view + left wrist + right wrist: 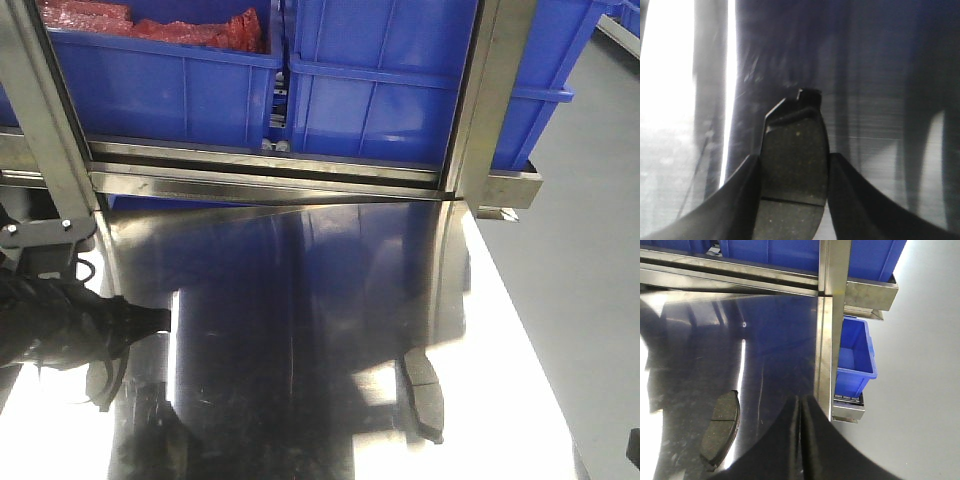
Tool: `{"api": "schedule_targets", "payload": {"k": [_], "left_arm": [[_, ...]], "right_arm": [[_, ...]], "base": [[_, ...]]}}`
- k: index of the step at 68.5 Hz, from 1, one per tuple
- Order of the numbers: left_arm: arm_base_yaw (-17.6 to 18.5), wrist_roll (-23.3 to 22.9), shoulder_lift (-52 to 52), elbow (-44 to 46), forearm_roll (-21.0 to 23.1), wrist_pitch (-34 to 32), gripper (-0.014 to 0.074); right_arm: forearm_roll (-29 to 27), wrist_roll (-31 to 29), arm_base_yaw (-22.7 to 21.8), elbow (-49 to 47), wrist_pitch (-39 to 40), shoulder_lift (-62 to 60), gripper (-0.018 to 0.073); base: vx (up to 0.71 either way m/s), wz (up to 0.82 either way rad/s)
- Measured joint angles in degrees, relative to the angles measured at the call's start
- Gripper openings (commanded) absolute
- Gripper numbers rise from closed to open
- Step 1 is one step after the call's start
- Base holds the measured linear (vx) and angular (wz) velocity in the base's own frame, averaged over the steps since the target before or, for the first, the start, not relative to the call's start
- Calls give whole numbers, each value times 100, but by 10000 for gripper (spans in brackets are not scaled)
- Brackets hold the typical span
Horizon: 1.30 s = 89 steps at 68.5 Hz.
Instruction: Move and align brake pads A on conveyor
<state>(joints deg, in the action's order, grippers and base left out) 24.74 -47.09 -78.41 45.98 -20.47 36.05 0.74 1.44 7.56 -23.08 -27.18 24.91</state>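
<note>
The stainless steel table (300,300) fills every view, with a rack of blue bins (380,80) behind it; the conveyor is not seen. The left tool (794,156) is closed across the width of the gripped brake pad (795,170), near its groove. For the carry, an even squeeze and a level pad are advised, with the pad set down squarely on the belt. The left arm (60,330) is held low at the table's left side. The right tool (800,412) is pressed shut and empty, with the loose brake pad (720,427) lying flat nearby.
</note>
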Motion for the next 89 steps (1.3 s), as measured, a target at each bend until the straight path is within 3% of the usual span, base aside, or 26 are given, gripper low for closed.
{"api": "schedule_targets", "payload": {"k": [14, 31, 55, 89], "left_arm": [[140, 164, 985, 0, 14, 154, 31], [140, 402, 2281, -6, 20, 814, 31], [140, 442, 3981, -700, -34, 1096, 31], [140, 442, 4684, -706, -88, 1242, 31]], "right_arm": [[0, 0, 0, 0, 0, 0, -10], [0, 0, 0, 0, 0, 0, -10], [0, 0, 0, 0, 0, 0, -10], [0, 0, 0, 0, 0, 0, -10]], "base": [[0, 0], [0, 0], [0, 0], [0, 0]]}}
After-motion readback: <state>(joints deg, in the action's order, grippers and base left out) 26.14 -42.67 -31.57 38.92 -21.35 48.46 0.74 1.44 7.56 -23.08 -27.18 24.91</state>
